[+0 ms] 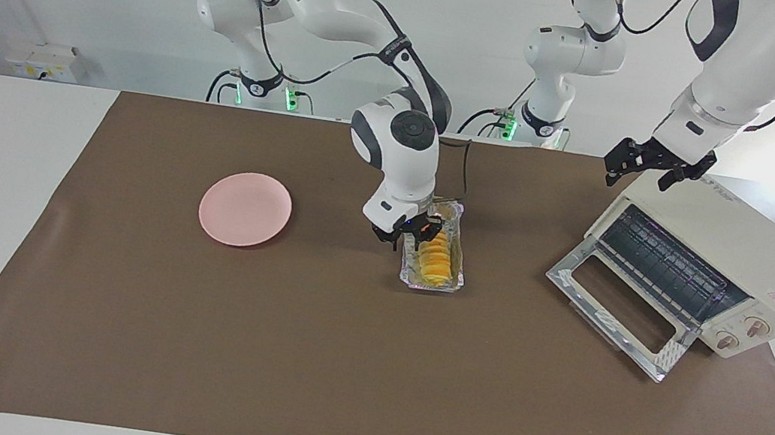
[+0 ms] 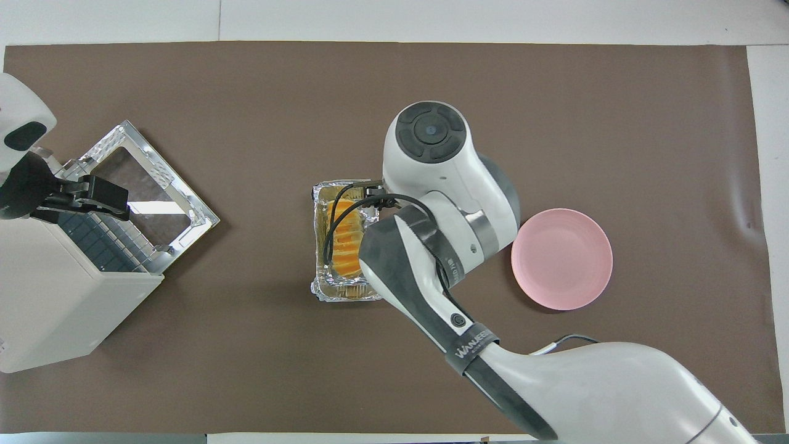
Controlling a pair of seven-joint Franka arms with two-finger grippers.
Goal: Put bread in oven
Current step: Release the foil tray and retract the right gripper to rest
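The bread, a ridged golden-yellow loaf, lies in a crinkled foil tray in the middle of the brown mat. My right gripper is raised by the loaf's end farther from the robots, open. The overhead view hides this gripper under the arm's wrist. The cream-white oven stands at the left arm's end of the table. Its glass door is dropped flat and the wire rack shows inside. My left gripper waits open over the oven's top front edge.
A round pink plate lies on the mat toward the right arm's end of the table, beside the foil tray. The right arm's elbow and forearm hang over the mat between the plate and the tray.
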